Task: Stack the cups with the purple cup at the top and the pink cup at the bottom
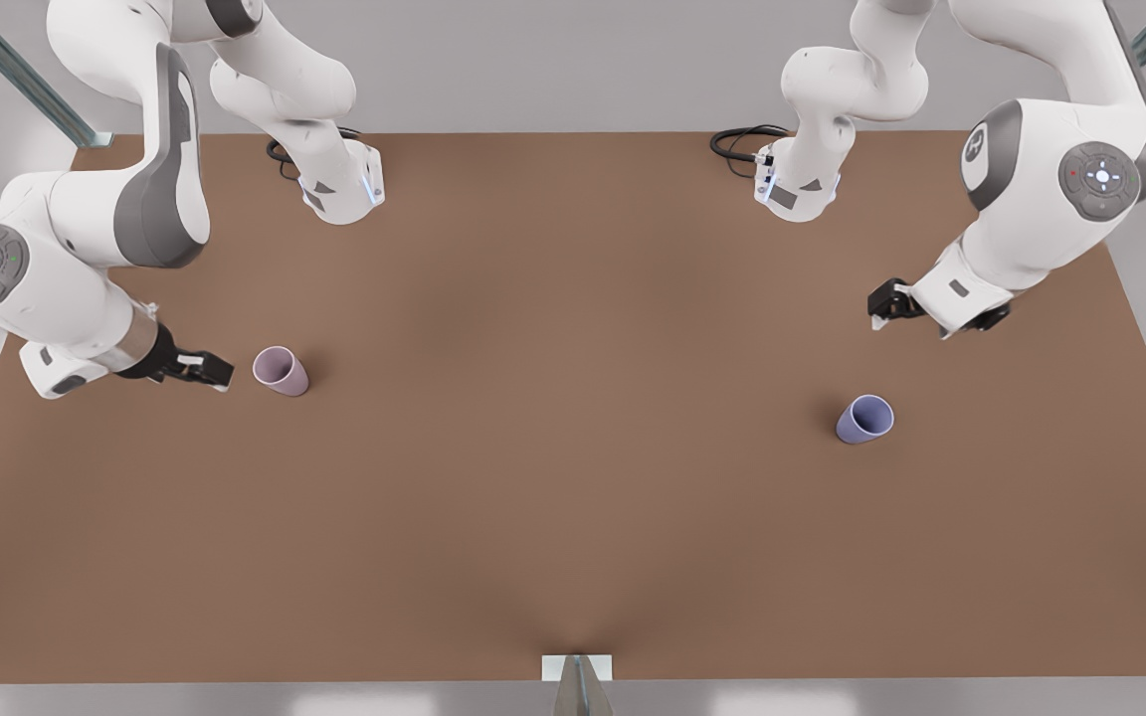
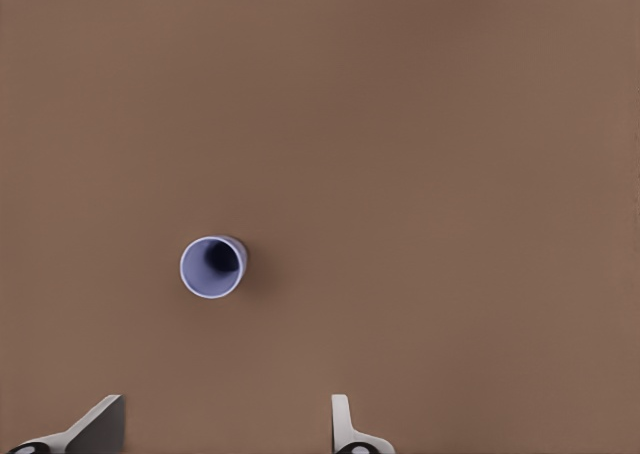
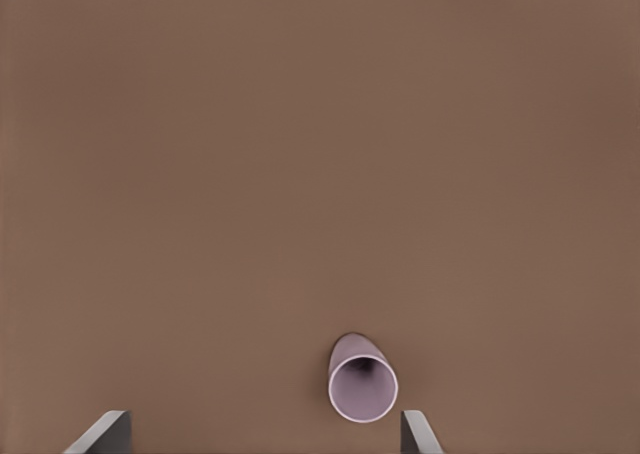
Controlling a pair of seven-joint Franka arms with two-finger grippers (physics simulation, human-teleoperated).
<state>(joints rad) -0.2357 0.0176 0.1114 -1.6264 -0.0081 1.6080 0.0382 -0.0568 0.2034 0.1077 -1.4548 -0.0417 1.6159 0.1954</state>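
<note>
Two arms flank the worktop (image 1: 573,477); nothing is stacked yet. The right tool (image 1: 207,372), fingers wide, sits just beside the pink cup (image 1: 281,371) at the front view's left. The left tool (image 1: 886,303), fingers wide, hangs near the purple cup (image 1: 864,419), well apart from the pink.

Two cups, two pincers — one bench (image 1: 573,517)
One pink cup (image 1: 281,371), one purple cup (image 1: 864,419) — each near its own pincer.

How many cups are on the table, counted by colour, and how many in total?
Pink cup: 1
Purple cup: 1
Total: 2 cups, both upright on the brown table
</note>
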